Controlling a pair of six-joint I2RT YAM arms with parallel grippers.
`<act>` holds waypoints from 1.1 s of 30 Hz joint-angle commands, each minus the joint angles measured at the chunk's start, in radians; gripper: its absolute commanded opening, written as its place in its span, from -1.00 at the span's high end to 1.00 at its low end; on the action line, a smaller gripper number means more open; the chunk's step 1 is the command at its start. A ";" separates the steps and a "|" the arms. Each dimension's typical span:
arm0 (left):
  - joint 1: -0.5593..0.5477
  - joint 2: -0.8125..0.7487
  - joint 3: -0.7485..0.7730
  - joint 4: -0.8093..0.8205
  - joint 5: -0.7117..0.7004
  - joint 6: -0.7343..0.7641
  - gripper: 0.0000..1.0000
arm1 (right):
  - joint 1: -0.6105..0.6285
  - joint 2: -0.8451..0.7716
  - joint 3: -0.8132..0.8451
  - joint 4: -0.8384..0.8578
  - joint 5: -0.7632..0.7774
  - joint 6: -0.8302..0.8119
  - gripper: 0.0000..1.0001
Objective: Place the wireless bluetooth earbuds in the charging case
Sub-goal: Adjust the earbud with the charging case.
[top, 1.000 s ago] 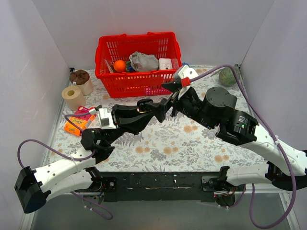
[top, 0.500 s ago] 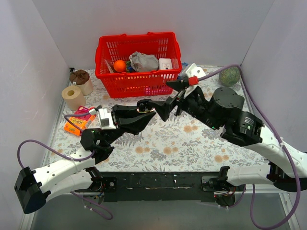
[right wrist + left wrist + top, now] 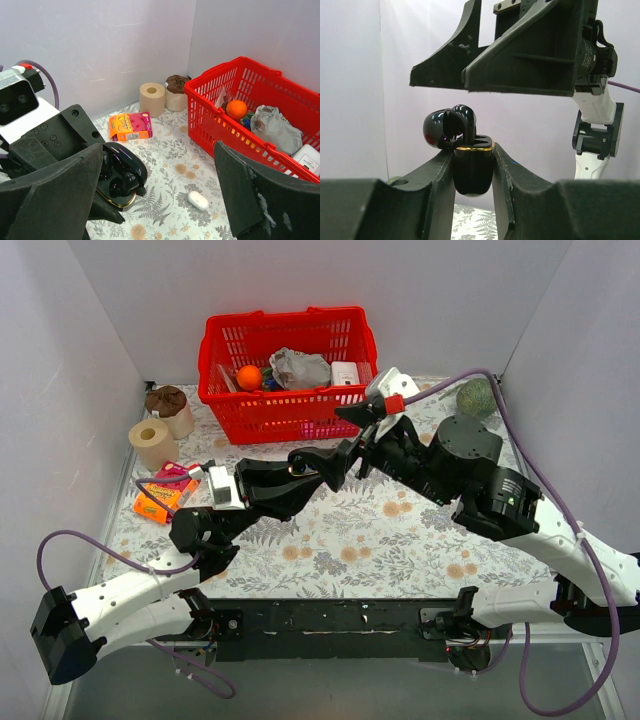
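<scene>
Where the left jaws clamp the open charging case [image 3: 474, 172] above the counter [image 3: 400, 540], the right jaws stand wide apart close to it; a white pill-shaped case [image 3: 198, 200] lies near the red basket [image 3: 288, 405].

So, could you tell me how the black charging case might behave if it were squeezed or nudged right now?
The charging case looks glossy and rounded, so it may slip within the left tool. Its lid stands open, so a knock could probably flip it shut or strain it.
</scene>
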 commanded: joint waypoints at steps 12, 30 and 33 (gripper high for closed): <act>-0.001 0.013 0.055 -0.007 0.028 0.032 1.00 | 0.002 0.029 0.037 0.001 0.010 0.012 -0.97; -0.001 0.007 0.081 -0.005 0.010 0.048 1.00 | 0.003 0.003 -0.023 -0.004 0.004 0.064 -0.96; -0.001 0.001 0.070 -0.016 0.005 0.048 1.00 | 0.002 -0.030 -0.020 0.042 0.034 0.045 -0.97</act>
